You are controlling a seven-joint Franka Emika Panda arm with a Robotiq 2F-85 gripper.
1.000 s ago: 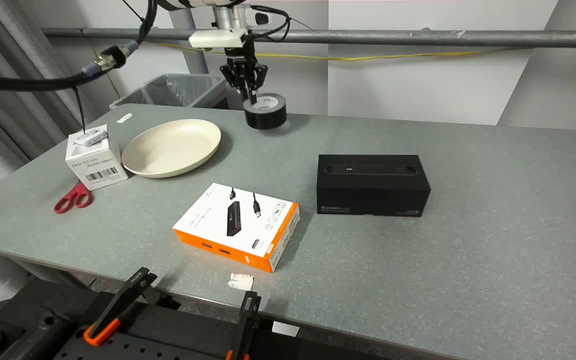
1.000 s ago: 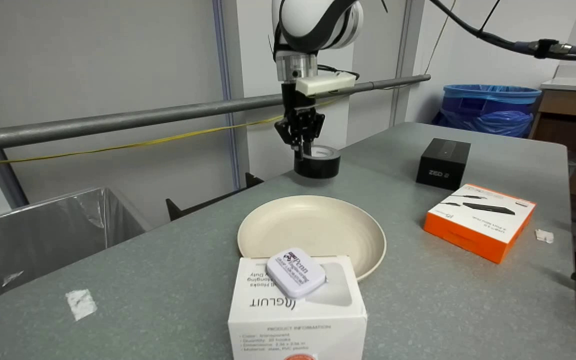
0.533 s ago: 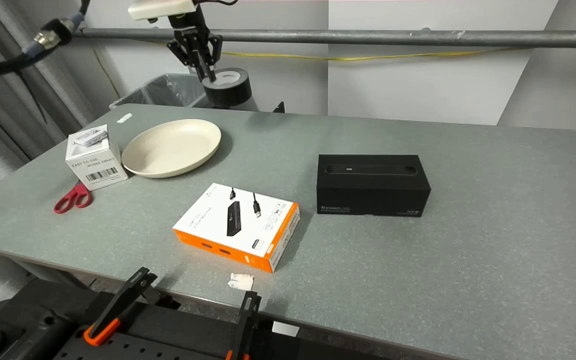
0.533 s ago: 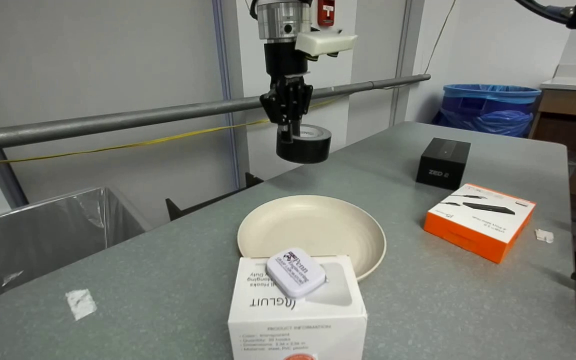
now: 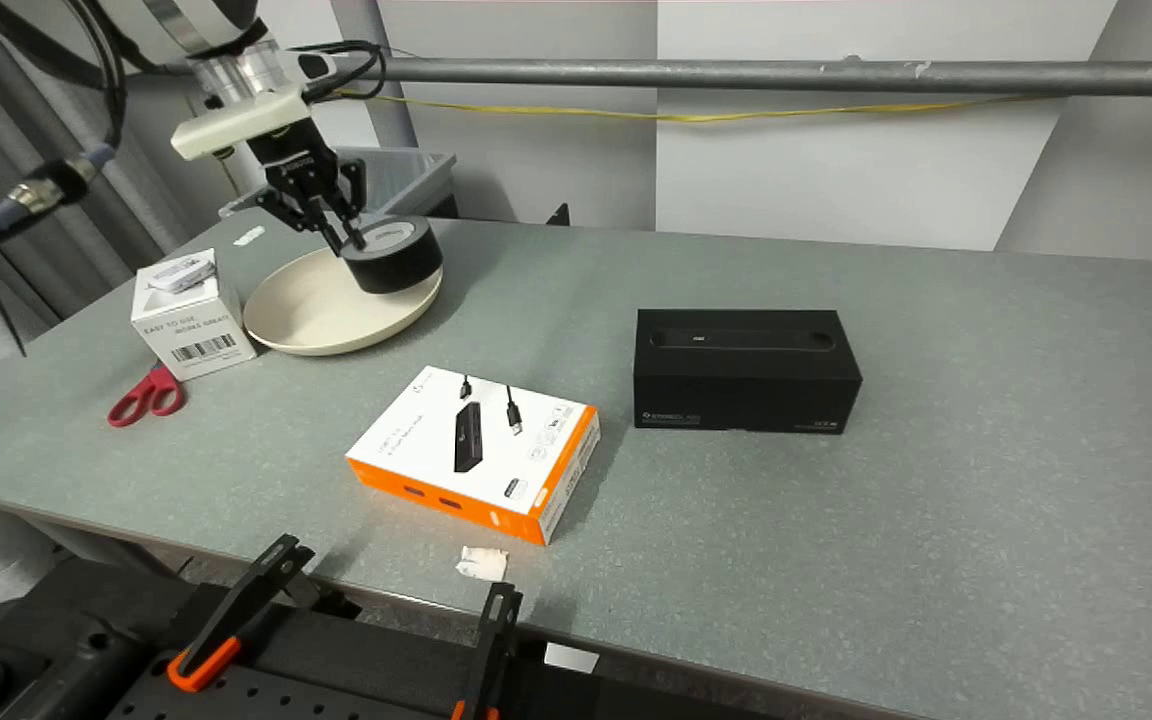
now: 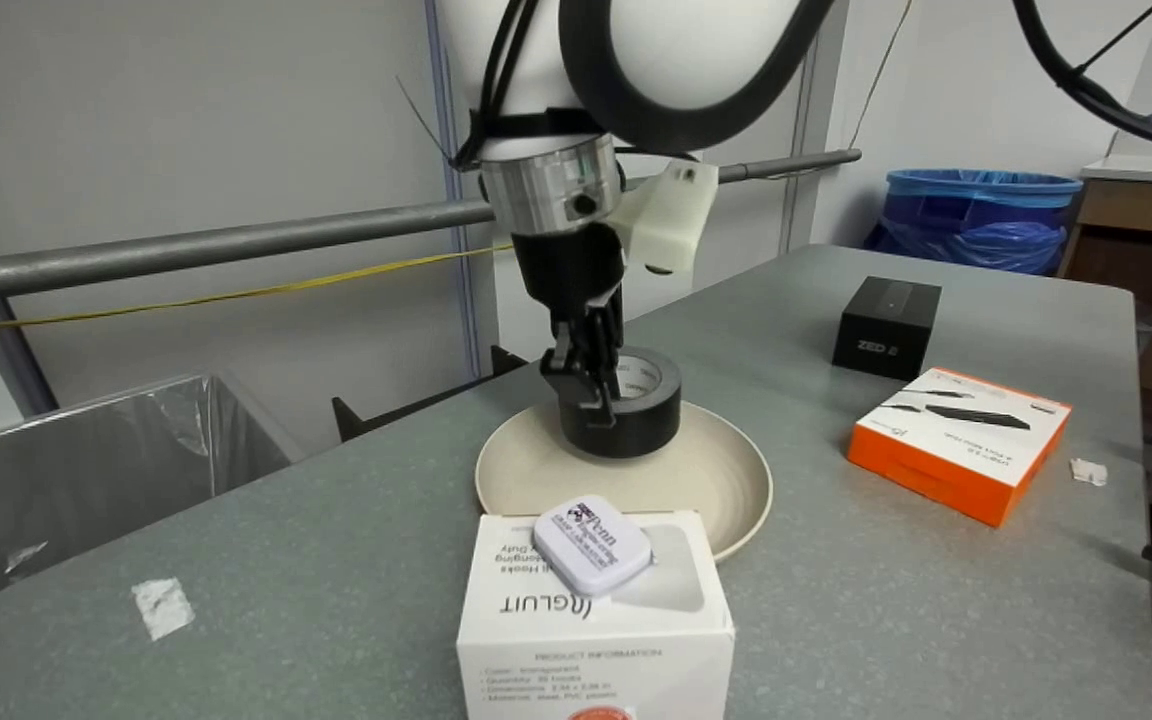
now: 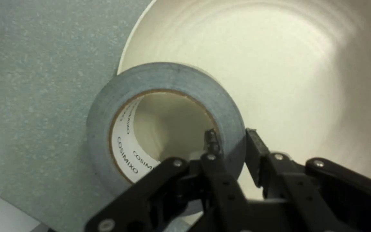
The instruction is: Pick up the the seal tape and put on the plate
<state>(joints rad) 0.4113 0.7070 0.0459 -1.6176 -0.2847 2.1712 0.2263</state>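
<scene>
The seal tape (image 5: 396,268), a dark roll with a white inner core, is held in my gripper (image 5: 348,243). It also shows in an exterior view (image 6: 641,432) and the wrist view (image 7: 169,75). My gripper (image 7: 230,132) is shut on the roll's wall, one finger inside the ring and one outside. The gripper also shows in an exterior view (image 6: 608,403), tilted. The beige plate (image 5: 311,310) lies under the roll, which is over the plate's edge region; whether they touch is unclear. The plate also shows in an exterior view (image 6: 721,480) and the wrist view (image 7: 285,80).
A white box (image 6: 596,650) with a small white tin (image 6: 591,545) on top stands against the plate's side. Red scissors (image 5: 148,395), an orange-white box (image 5: 476,450) and a black box (image 5: 746,370) lie on the table. A grey bin (image 6: 246,420) stands beyond the edge.
The gripper carried the seal tape up and sideways from beside the plate, then down over the plate. The wrist is now more tilted. The plate and boxes have not moved.
</scene>
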